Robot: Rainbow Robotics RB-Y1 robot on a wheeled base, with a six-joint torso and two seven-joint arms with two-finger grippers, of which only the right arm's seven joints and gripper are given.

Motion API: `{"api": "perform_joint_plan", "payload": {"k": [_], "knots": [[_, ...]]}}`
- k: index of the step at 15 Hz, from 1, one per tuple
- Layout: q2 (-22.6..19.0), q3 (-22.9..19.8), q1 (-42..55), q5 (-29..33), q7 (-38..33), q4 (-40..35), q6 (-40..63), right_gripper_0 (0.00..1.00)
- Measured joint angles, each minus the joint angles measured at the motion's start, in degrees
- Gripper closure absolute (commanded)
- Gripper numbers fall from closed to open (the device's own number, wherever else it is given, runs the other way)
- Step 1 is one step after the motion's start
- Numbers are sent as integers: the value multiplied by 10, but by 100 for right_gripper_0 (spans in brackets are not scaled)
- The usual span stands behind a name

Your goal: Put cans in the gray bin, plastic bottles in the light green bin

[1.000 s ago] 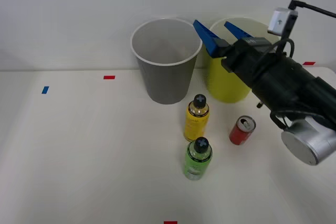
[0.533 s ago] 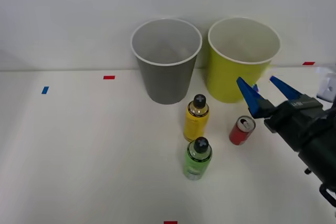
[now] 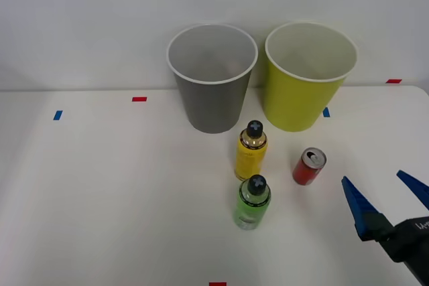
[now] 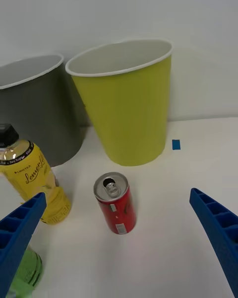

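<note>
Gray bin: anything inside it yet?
From the front view, the gray bin shows only bare gray inner wall; its bottom is hidden by the near rim, so a can lying there can't be ruled out. The red can stands on the table.

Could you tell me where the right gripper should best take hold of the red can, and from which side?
Probably around the mid-body of the red can, closing on its round sides. It stands upright with bare table around it, and the open right gripper sits on its robot-right, near side, so a level approach from there looks simplest.
</note>
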Motion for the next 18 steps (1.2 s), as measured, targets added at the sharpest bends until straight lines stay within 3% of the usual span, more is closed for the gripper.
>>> {"api": "perform_joint_plan", "payload": {"k": [4,7,11,15,18], "knots": [[20,-15,68,5,6,72,-181,0],[50,-28,137,11,26,106,-255,0],[90,-30,155,26,47,203,-381,0],[130,-35,194,69,43,225,-423,0],[172,-37,198,115,-10,241,-440,0]]}}
